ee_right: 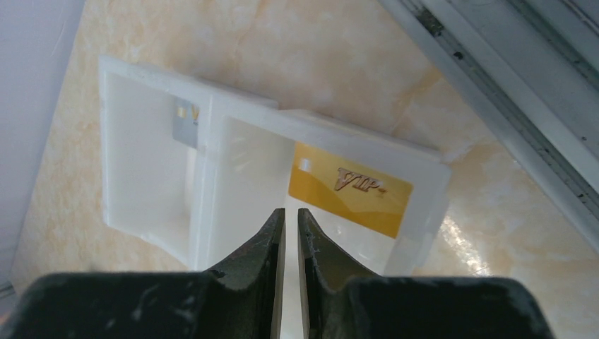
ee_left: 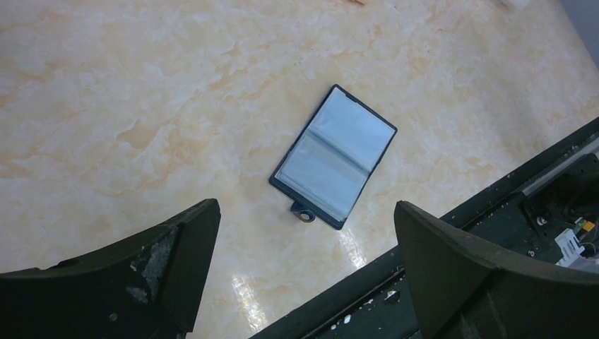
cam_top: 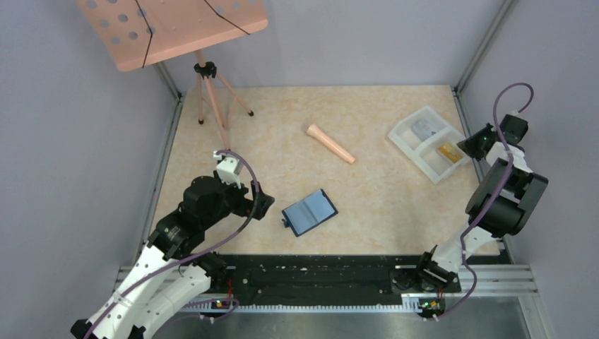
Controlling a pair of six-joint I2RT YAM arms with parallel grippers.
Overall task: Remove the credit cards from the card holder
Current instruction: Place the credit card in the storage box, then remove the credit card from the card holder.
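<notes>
From above, the card holder (cam_top: 309, 212) is lying open and flat on the marbled table (cam_top: 381, 205), just beside the left gripper (cam_top: 261, 205). The right gripper (cam_top: 472, 145) is hanging over the white tray (cam_top: 406, 145) at the far right. Through the left wrist camera, the jaws are standing wide apart, carrying nothing. The holder's glossy blue sleeves are looking empty to me, and it seems soft, light and likely to slide, so best pinched at an edge. Through the right wrist camera, the jaws are sitting almost together on nothing above the tray. A gold card (ee_right: 350, 189) and a grey card (ee_right: 185, 121) are lying there in separate compartments, thin, stiff and slick.
</notes>
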